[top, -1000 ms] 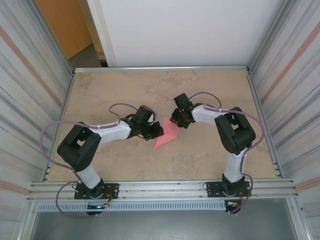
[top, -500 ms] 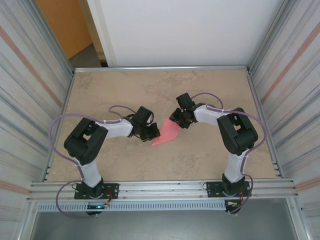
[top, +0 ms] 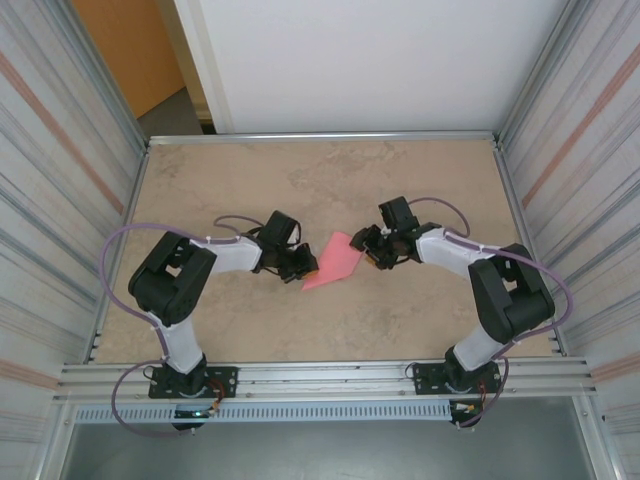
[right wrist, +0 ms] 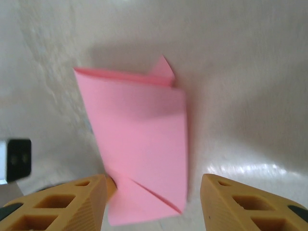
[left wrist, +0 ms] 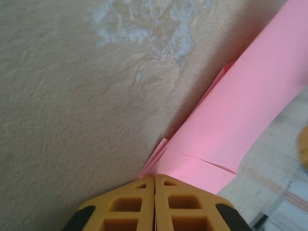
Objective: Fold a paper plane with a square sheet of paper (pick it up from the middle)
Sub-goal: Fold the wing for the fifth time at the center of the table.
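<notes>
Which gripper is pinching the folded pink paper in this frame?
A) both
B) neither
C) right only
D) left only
D: the left gripper has its fingers closed together on an end of the folded pink paper, while the right gripper has its fingers spread wide apart over it.

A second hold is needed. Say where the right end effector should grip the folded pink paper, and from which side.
Grip the folded pink paper at its free edge facing the right end effector, coming from the right: the left end effector is shut on the opposite end, and this edge lies between the open fingers.
</notes>
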